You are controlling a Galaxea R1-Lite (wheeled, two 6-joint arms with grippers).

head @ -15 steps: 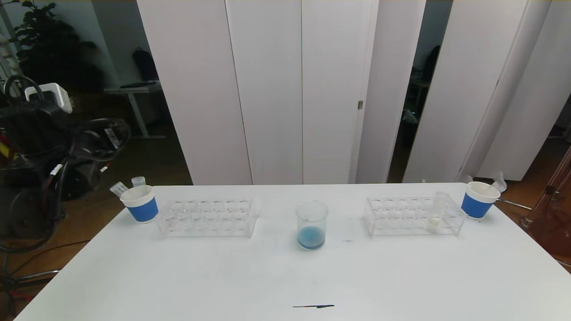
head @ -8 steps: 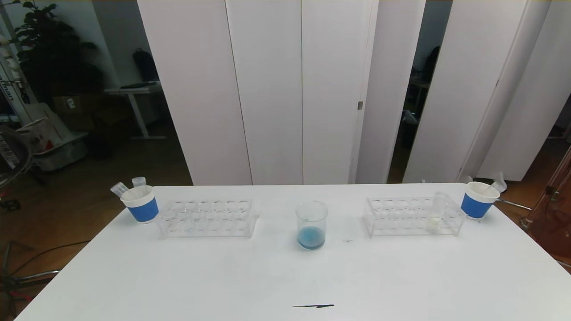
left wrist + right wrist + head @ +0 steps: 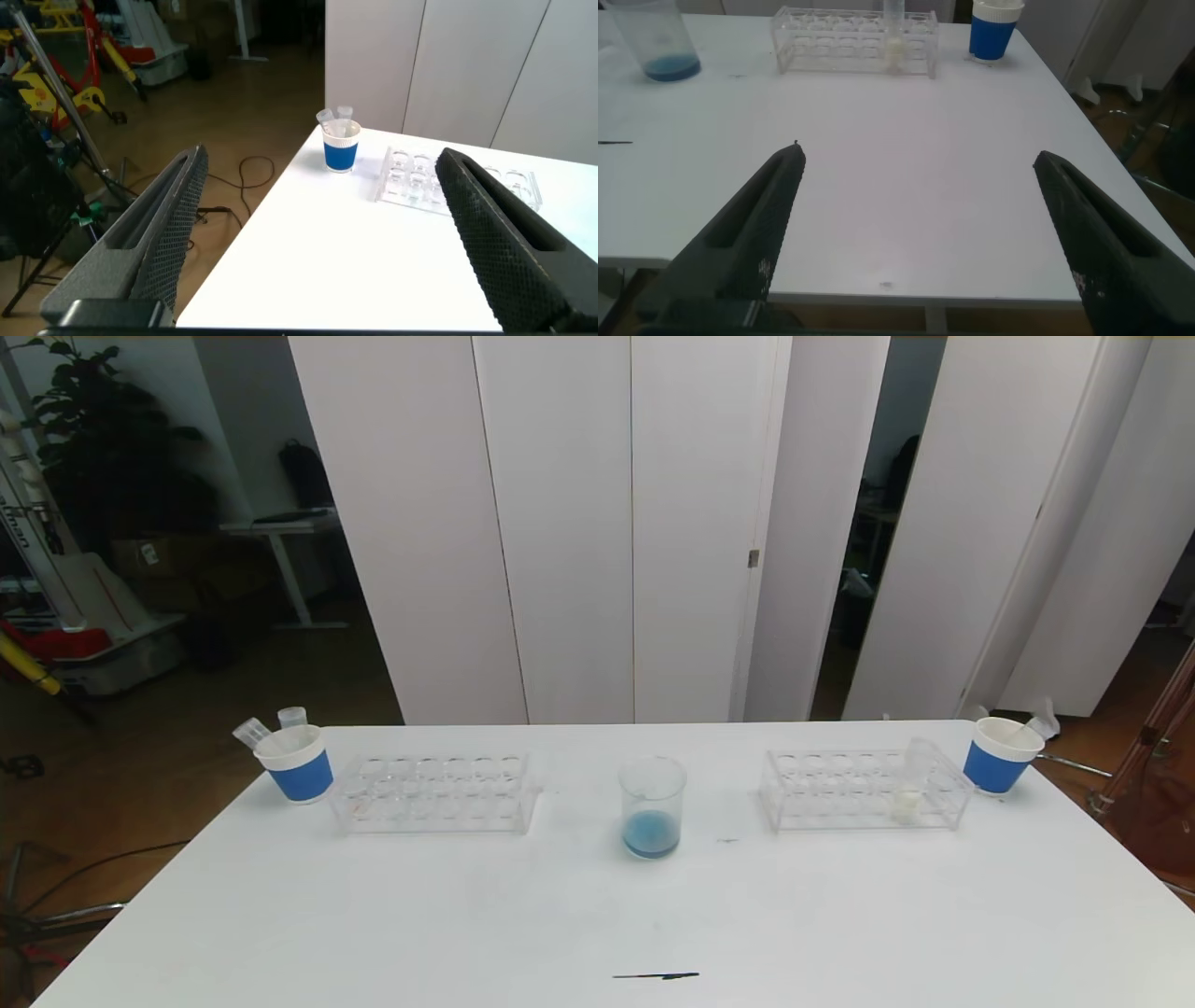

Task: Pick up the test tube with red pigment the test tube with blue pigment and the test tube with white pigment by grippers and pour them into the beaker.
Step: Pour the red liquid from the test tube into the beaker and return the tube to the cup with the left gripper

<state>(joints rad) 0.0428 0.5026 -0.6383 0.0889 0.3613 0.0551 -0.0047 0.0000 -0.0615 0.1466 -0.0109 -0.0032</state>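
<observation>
The beaker (image 3: 652, 807) (image 3: 661, 42) stands at the table's middle with blue liquid in its bottom. The test tube with white pigment (image 3: 910, 784) (image 3: 895, 37) stands upright in the right rack (image 3: 864, 789). No test tube with red pigment or blue pigment shows; both are out of view. My left gripper (image 3: 320, 161) is open and empty, off the table's left front corner. Over the table's front edge on the right side, my right gripper (image 3: 919, 154) hangs open and empty. Neither gripper shows in the head view.
An empty clear rack (image 3: 434, 791) (image 3: 439, 177) sits left of the beaker. A blue-banded paper cup (image 3: 297, 763) (image 3: 341, 147) with two clear tubes stands at the back left corner, another cup (image 3: 1001, 756) (image 3: 996, 26) at the back right. A thin black mark (image 3: 655, 976) lies near the front edge.
The left arm, seen at the head view's left edge a second ago, has left that view. Nothing on the table has moved.
</observation>
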